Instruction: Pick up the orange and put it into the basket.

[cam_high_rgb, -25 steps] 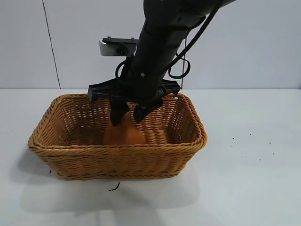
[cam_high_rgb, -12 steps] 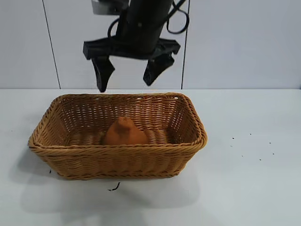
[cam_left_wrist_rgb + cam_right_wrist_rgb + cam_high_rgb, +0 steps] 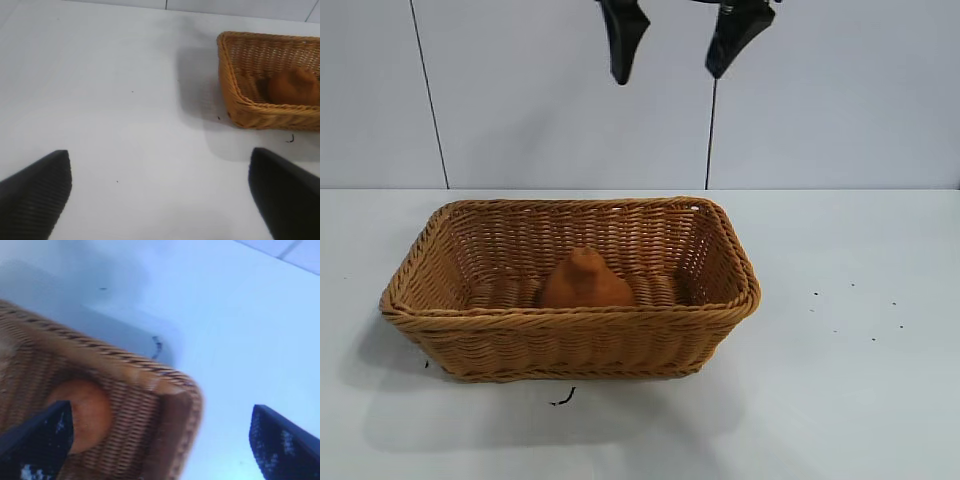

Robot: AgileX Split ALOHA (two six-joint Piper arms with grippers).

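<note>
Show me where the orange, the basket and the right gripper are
orange (image 3: 585, 281), exterior view, on its rounded front, inside the basket.
basket (image 3: 570, 316), exterior view, on the braided near rim.
right gripper (image 3: 675, 42), exterior view, midway between its open fingertips, high above the basket.

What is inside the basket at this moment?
Inside the basket sits only the orange, resting on the woven floor near the front wall. That wall hides the orange's base. The right gripper hangs open, high above the basket.
</note>
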